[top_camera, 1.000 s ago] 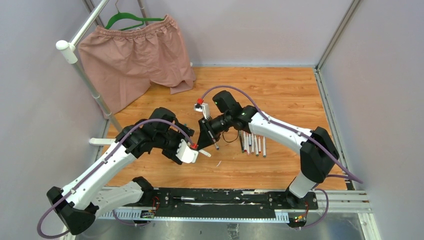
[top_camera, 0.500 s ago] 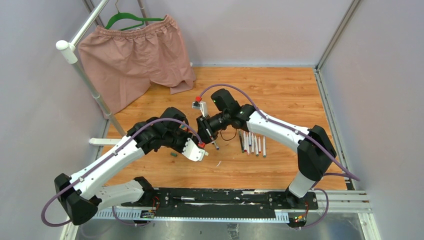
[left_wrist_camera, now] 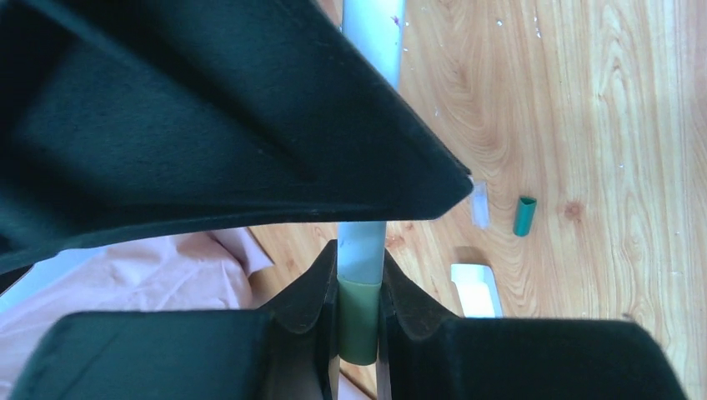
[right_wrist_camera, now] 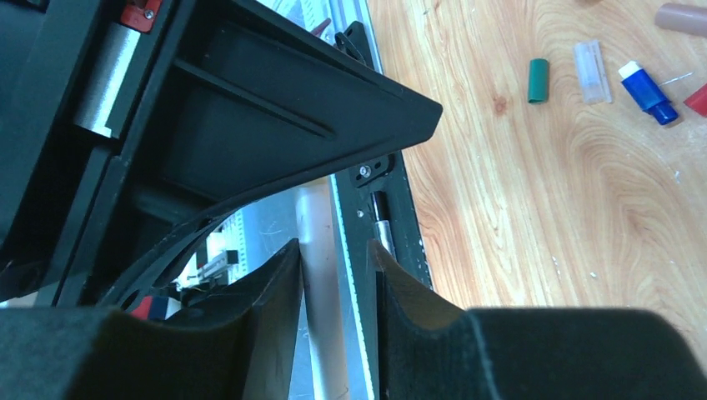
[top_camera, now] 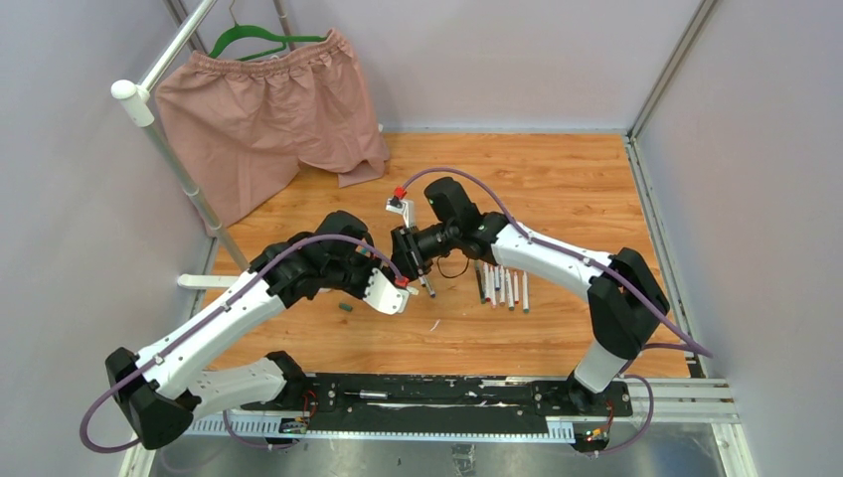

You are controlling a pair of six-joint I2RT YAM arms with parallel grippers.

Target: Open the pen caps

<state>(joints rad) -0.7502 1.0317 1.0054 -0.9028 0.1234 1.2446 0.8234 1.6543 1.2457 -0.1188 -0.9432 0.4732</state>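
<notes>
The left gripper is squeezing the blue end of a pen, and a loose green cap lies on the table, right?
Not blue: the left wrist view shows the left gripper squeezing the green end of the pen. The loose green cap does lie on the table.

The tabletop (top_camera: 557,179) is orange-brown wood with wavy grain. At the upper left of the overhead view, the shorts (top_camera: 268,109) are dusty pink on a green hanger (top_camera: 253,38). In the left wrist view, the pen (left_wrist_camera: 371,50) has a pale grey barrel and an olive-green cap (left_wrist_camera: 360,321). Loose on the wood: 1 teal-green cap (right_wrist_camera: 539,80), 1 clear cap (right_wrist_camera: 591,60), 1 blue cap (right_wrist_camera: 646,90) (white at 1 end).
</notes>
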